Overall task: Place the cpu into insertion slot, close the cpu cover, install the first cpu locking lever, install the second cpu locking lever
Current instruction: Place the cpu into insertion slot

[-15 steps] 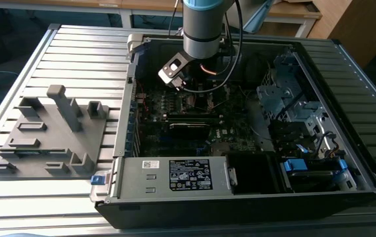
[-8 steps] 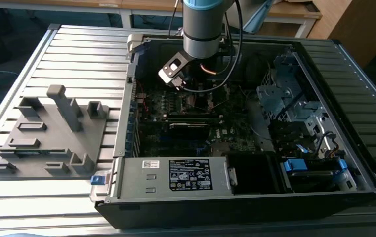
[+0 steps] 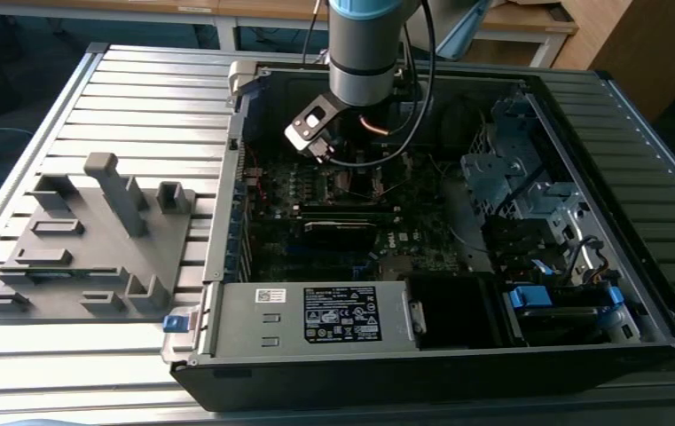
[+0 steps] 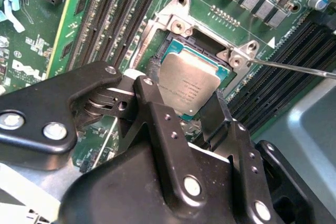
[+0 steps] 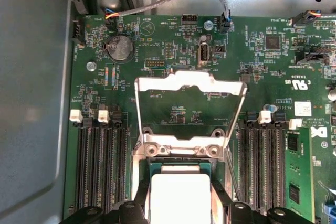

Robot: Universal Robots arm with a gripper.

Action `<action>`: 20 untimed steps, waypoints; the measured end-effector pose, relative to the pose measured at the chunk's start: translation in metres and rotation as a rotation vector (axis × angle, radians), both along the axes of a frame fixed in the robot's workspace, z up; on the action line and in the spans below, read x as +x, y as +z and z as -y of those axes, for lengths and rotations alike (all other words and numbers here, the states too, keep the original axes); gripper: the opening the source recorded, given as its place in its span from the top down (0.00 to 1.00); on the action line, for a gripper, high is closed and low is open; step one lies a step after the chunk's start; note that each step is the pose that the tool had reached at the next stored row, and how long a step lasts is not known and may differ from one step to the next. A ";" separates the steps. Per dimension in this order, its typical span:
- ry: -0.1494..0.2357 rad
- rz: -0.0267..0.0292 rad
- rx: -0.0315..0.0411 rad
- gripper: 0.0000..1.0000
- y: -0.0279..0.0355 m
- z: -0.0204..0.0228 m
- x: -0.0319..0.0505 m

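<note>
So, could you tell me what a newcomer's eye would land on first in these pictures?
In the second wrist view, the black tool grips the silver-topped cpu right at the socket. In the first wrist view, the shiny cpu cover stands swung open beyond it. In the exterior view, the arm reaches down into an open computer case.
</note>
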State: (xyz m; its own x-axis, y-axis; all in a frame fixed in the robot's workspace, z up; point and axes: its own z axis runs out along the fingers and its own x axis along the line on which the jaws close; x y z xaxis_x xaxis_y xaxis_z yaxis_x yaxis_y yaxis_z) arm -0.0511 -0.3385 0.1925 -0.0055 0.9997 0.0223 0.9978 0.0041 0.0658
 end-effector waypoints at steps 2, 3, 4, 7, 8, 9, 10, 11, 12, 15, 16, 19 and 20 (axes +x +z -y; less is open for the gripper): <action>0.000 -0.0002 -0.0003 0.46 -0.0002 0.0000 0.0000; 0.000 -0.0002 -0.0004 0.46 -0.0004 0.0001 0.0000; 0.000 -0.0002 -0.0003 0.46 -0.0006 0.0001 0.0000; 0.000 -0.0002 -0.0003 0.46 -0.0014 0.0001 0.0000; 0.000 -0.0002 -0.0003 0.46 -0.0016 0.0001 0.0000; 0.000 -0.0001 -0.0002 0.46 -0.0017 0.0000 0.0000; 0.000 0.0000 -0.0001 0.46 -0.0018 0.0000 0.0000; 0.000 0.0000 0.0000 0.46 -0.0018 0.0000 0.0000; 0.000 -0.0001 -0.0001 0.46 -0.0018 0.0000 0.0000; 0.000 -0.0001 -0.0001 0.46 -0.0018 0.0000 0.0000; 0.000 -0.0001 0.0000 0.46 -0.0019 0.0000 0.0000; 0.000 0.0009 0.0016 0.46 -0.0004 -0.0002 0.0002; 0.000 0.0008 0.0016 0.46 0.0005 -0.0003 0.0002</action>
